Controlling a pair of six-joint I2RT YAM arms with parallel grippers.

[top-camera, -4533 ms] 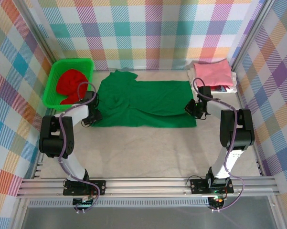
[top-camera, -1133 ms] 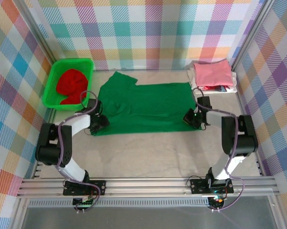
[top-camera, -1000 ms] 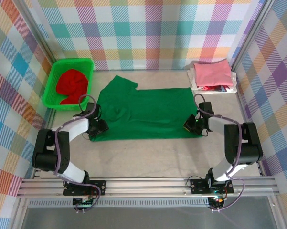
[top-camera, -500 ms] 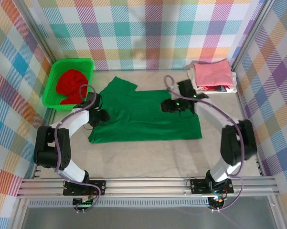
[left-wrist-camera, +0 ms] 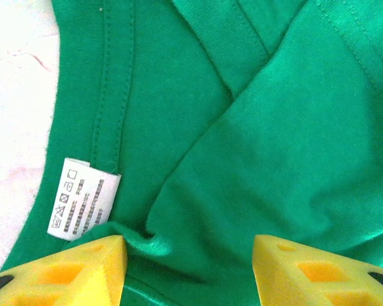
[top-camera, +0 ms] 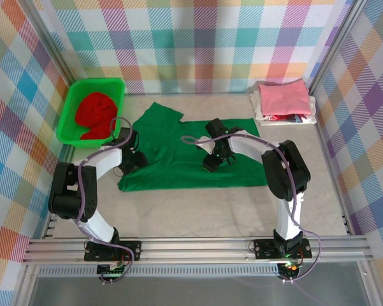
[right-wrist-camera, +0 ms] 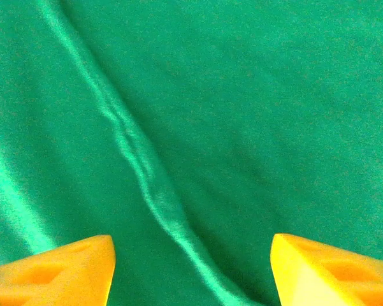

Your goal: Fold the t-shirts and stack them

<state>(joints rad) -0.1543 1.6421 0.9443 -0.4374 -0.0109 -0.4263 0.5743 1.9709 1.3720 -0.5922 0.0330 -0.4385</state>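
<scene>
Dark green t-shirt point(top-camera: 172, 172) lies spread on the bench point(top-camera: 197, 210), directly beneath both sets of jaws. Left jaws gape over a pucker point(left-wrist-camera: 153, 239) beside the care label point(left-wrist-camera: 83, 194); right jaws gape astride a ridge point(right-wrist-camera: 140, 166). Smooth that ridge before pinching an edge to fold.

The big dark green cotton t-shirt point(top-camera: 175, 169) is soft, matt cloth with neat stitched seams and a little white tag point(left-wrist-camera: 83, 204) that looks thin and smooth. The left gripper point(left-wrist-camera: 189, 252) has yellow fingers point(left-wrist-camera: 70, 271) of smooth, hard plastic, and the bright green plastic basket point(top-camera: 69, 108) is a bit shiny.
</scene>
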